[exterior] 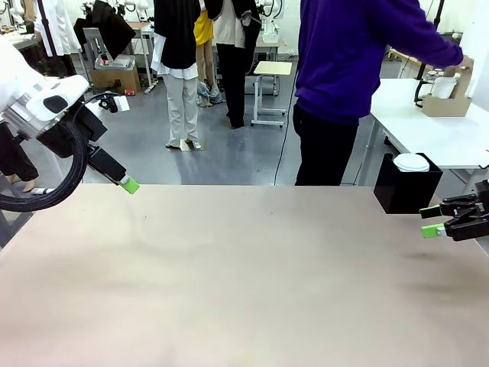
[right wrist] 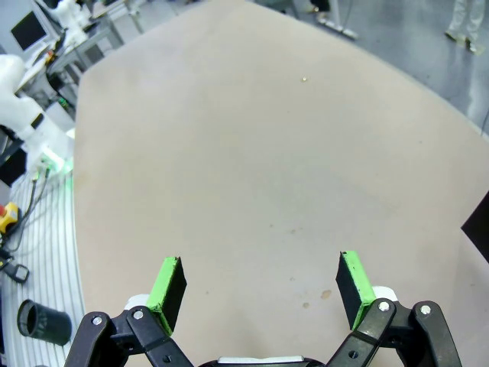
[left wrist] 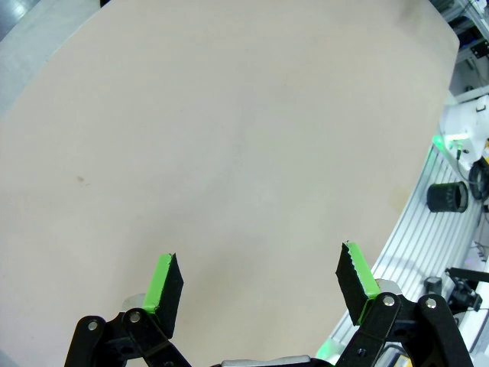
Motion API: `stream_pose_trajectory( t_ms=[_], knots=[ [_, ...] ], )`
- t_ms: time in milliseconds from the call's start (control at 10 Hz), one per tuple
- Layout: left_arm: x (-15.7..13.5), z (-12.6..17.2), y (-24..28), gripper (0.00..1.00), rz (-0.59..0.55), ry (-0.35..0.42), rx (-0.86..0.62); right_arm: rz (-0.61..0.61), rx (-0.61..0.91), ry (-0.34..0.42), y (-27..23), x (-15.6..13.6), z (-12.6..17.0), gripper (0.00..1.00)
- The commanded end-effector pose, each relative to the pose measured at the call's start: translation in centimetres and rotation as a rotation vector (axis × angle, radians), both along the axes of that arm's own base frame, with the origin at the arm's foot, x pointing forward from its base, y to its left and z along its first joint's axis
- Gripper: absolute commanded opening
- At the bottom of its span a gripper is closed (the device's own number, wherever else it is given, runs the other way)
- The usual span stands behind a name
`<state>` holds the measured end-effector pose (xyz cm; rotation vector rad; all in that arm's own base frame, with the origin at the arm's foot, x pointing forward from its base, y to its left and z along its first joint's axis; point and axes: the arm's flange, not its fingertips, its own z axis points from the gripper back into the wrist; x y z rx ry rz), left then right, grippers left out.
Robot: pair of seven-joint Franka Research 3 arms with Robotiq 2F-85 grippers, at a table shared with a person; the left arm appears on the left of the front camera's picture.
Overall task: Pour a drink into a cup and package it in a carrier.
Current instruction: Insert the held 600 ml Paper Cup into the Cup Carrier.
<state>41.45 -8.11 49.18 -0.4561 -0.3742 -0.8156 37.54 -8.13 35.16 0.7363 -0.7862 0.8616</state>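
Both tools, left tool (exterior: 130,184) and right tool (exterior: 432,220), hang spread and empty over the bare desk (exterior: 229,275), presumably waiting for stuff. The carrier (exterior: 447,99) sits on the far white table (exterior: 451,138) by the person's hand (exterior: 464,63) (probably fetching it).

Ahead of the left claw (left wrist: 256,287) the tabletop (exterior: 229,267) lies bare, passage unobstructed across the middle. Ahead of the right claw (right wrist: 260,287) the surface is likewise free. One obstacle: a black box (exterior: 405,187) with a white lid (exterior: 411,162) on top, just beyond the right claw at the far edge. A person (exterior: 344,84) stands behind that edge, well beyond both claws
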Motion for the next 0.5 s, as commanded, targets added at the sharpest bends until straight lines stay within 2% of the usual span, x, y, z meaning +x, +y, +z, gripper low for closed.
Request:
stream_pose_trajectory(
  t_ms=[0, 400],
  knots=[
    [0.05, 0.02, -0.02, 1.0, 0.002, -0.003, -0.009, 0.005, 0.005, 0.0, 0.12, -0.04, -0.01, 1.0],
    [0.05, 0.02, -0.02, 1.0, 0.002, -0.003, -0.009, 0.005, 0.005, 0.0, 0.12, -0.04, -0.01, 1.0]
  ],
)
